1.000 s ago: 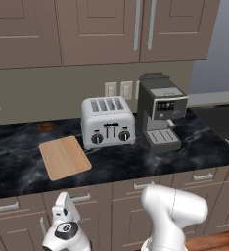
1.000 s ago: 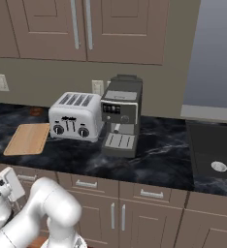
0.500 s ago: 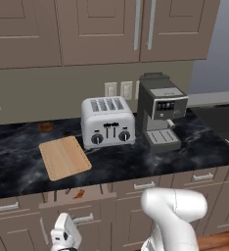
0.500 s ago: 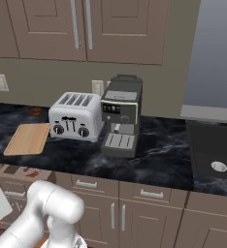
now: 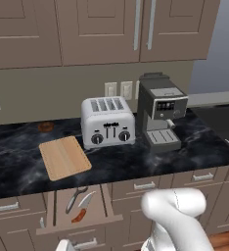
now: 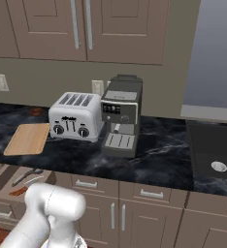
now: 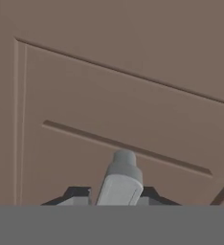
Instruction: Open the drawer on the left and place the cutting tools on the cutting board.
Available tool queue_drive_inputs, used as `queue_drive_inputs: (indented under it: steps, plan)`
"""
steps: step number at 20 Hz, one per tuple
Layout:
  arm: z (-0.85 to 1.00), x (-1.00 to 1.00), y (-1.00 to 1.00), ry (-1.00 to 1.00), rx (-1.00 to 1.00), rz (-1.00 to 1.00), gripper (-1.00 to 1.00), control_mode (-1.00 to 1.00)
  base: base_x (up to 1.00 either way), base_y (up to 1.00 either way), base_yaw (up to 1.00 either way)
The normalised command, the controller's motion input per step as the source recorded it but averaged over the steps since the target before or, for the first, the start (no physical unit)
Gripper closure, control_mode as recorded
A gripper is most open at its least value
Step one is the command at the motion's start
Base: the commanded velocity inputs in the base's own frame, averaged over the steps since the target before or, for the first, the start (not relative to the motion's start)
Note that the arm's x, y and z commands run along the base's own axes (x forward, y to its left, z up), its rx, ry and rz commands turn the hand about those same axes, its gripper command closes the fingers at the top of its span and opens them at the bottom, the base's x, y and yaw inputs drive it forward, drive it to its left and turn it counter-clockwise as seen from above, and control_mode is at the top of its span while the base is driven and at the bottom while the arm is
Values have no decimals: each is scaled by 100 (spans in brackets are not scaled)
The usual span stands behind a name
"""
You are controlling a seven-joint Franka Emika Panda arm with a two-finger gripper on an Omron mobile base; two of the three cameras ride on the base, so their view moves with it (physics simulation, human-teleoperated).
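Dark marbled surface (image 5: 18,166) runs under taupe wall cabinets (image 5: 97,29). Left to right along it: cutting board (image 5: 64,157) lying flat, silver four-slot toaster (image 5: 107,122) just beside it, then a grey coffee machine (image 5: 160,110); wall outlets (image 5: 119,89) behind. Below the board, the drawer (image 5: 78,206) stands pulled out; peeler (image 5: 75,197) and knife (image 5: 83,208) lie inside, side by side. Hand (image 7: 119,191) clenched on the drawer handle (image 7: 121,174), facing the panelled front.
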Motion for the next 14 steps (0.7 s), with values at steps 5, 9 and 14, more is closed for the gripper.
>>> queue_drive_inputs:
  steps: [5,9,14]
  plan:
    - [0,-100,1,0,0,0,-100,-100,0,0,0]
    - [0,-100,4,0,0,-1,-100,-100,0,0,0]
    - [18,-100,0,0,1,-3,-100,-100,0,0,0]
